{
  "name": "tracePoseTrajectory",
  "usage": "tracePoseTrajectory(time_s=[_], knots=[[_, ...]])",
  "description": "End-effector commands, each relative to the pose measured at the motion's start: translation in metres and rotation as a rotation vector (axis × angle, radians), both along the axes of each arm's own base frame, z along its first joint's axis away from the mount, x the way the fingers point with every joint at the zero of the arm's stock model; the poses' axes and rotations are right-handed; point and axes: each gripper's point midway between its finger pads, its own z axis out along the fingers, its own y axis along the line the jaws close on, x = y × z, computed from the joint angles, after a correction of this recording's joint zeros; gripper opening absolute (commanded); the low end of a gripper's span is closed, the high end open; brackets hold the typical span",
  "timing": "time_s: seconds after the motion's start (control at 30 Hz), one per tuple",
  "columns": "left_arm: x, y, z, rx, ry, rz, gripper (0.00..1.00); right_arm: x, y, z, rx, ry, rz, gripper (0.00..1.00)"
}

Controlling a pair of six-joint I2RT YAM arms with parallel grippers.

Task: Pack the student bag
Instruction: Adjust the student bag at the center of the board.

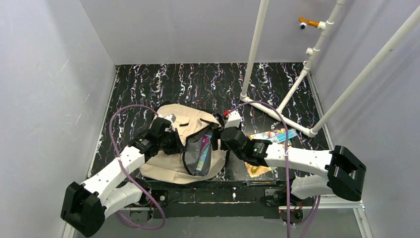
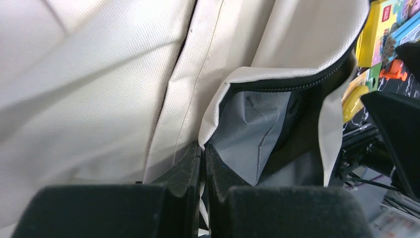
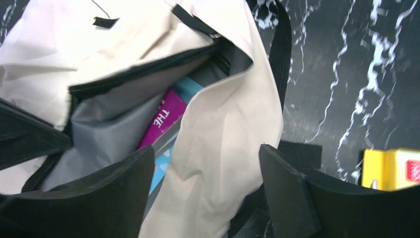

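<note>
The beige student bag [image 1: 171,166] lies open between the arms, its grey lining showing. A purple and blue book [image 1: 202,153] stands inside it; it also shows in the right wrist view [image 3: 166,119]. My left gripper [image 1: 177,141] is shut on the bag's left opening edge [image 2: 218,106], pinching the fabric between the fingers [image 2: 190,163]. My right gripper [image 1: 225,138] is open, its fingers [image 3: 285,186] on either side of the bag's right edge [image 3: 223,144], which they do not squeeze. More colourful books [image 1: 272,136] lie on the table to the right.
A yellow item [image 1: 257,170] lies under the right arm, and a yellow box [image 3: 391,168] shows in the right wrist view. A white pipe frame [image 1: 277,109] stands at the back right. Grey walls enclose the black marbled table [image 1: 198,84].
</note>
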Motion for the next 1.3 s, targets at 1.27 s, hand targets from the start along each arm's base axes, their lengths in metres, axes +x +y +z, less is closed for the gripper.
tracePoseTrajectory(time_s=[1.27], knots=[[-0.042, -0.025, -0.01, -0.039, 0.104, -0.075, 0.24, -0.007, 0.004, -0.048, -0.379, 0.071, -0.019, 0.79]])
